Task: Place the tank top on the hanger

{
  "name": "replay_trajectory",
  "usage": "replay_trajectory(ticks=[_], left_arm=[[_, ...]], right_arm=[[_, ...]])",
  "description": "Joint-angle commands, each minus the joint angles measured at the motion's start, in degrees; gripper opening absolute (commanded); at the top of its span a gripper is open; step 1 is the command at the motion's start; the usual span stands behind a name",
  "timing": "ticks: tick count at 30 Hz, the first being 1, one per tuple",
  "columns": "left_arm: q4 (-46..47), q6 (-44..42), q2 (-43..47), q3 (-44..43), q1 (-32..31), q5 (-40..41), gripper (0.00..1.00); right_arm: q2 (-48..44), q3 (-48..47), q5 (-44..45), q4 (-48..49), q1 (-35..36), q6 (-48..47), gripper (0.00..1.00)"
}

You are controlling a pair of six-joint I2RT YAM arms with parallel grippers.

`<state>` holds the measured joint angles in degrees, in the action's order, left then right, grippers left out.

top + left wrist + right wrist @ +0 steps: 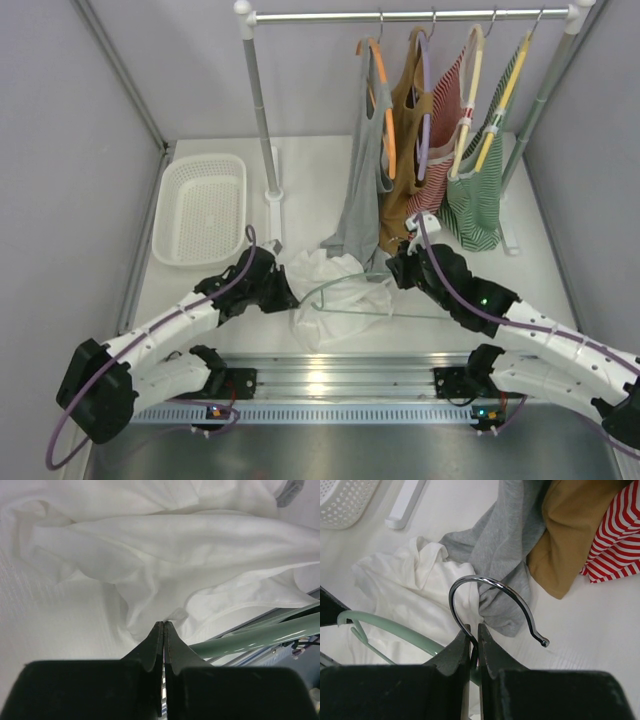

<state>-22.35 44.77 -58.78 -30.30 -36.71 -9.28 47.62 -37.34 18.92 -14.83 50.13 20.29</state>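
The white tank top (340, 325) lies crumpled on the table between my two grippers. The pale sage-green hanger (330, 288) lies across it. My left gripper (288, 296) is shut on a fold of the tank top (165, 555) at its left edge, with the gripper tip (164, 623) pinching cloth and the hanger's arm (260, 637) just to its right. My right gripper (396, 268) is shut on the base of the hanger's metal hook (490, 586); the jaws (474, 630) close round the wire. The green arm (395, 627) runs left over the tank top (410, 587).
A clothes rack (262, 110) at the back carries a grey top (360, 190), a brown top (405, 130) and two striped tops (475, 190) on other hangers. The grey top's hem (510, 545) hangs down beside the hook. A white basket (200, 208) stands at the back left.
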Motion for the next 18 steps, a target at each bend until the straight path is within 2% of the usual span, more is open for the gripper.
replay_trajectory(ticks=[1, 18], left_arm=[[-1.1, -1.4, 0.3, -3.4, 1.5, -2.7, 0.00], [-5.3, -2.4, 3.2, -9.9, 3.0, -6.4, 0.00]], right_arm=[[-0.4, 0.3, -2.2, 4.5, -0.7, -1.5, 0.00], [2.8, 1.7, -1.6, 8.0, 0.6, -1.7, 0.00]])
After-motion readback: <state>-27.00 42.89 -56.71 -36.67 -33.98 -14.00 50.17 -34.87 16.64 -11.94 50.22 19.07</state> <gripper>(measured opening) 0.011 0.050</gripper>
